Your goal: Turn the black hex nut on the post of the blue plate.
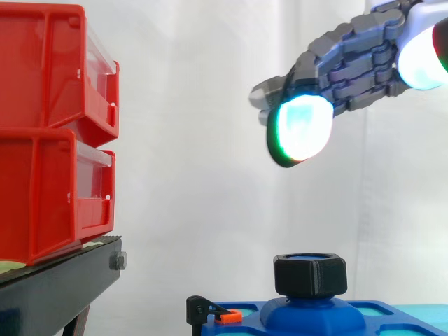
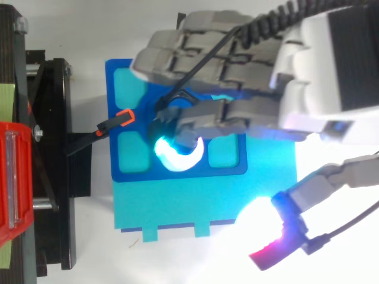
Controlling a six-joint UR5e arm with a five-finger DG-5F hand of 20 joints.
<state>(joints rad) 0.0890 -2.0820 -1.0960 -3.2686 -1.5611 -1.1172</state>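
Hovering above the black hex nut (image 1: 310, 275), empty hand (image 1: 364, 59) with fingers (image 1: 323, 70) loosely extended.

Matt plastic hex nut (image 1: 310, 274); glossy plastic red bins (image 1: 49, 133).

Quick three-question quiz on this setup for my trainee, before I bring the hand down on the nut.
1. True or false: the hand is touching the black hex nut.
2. In the side view, the red bins stand: A) left of the nut, B) right of it, C) under it.
3. Fill in: the clip at the edge of the blue plate is ___.

Key: 1 false, the hand hovers above the nut with a gap; 2 A; 3 orange.
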